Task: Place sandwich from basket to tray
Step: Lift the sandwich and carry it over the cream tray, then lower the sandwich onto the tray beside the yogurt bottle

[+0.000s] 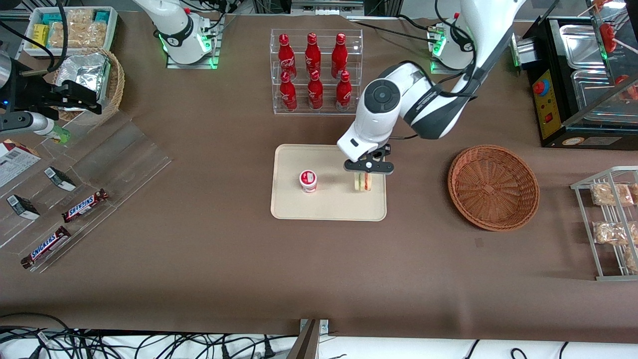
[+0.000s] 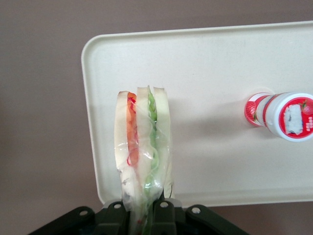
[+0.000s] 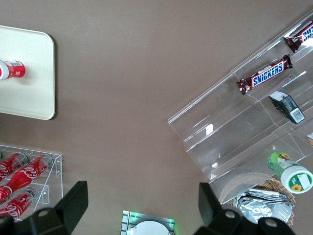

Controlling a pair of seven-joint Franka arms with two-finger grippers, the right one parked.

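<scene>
Cream-beige plastic forms the tray [image 1: 329,204], which lies flat on the brown table cover [image 1: 224,259] near the middle of the table, nearer the front camera than a clear rack of red bottles [image 1: 313,70]. The gripper [image 1: 368,172] hangs over the tray's end toward the working arm, its jaws clamped on the sandwich [image 1: 364,181], which they hold upright by its top edge. From the wrist camera the sandwich [image 2: 143,152] shows as a clear-wrapped wedge with pale bread slices, a red layer and a green layer running along its edge, pinched between the dark fingers [image 2: 113,215], with the tray [image 2: 215,78] beneath it. Whether the sandwich's lower edge touches the tray surface cannot be told. A small white cup with a red-and-white lid [image 1: 308,180] stands on the tray beside the sandwich, toward the parked arm's end. The reddish-brown wicker basket [image 1: 493,187] sits on the table well apart from the tray, toward the working arm's end, with nothing in it.
</scene>
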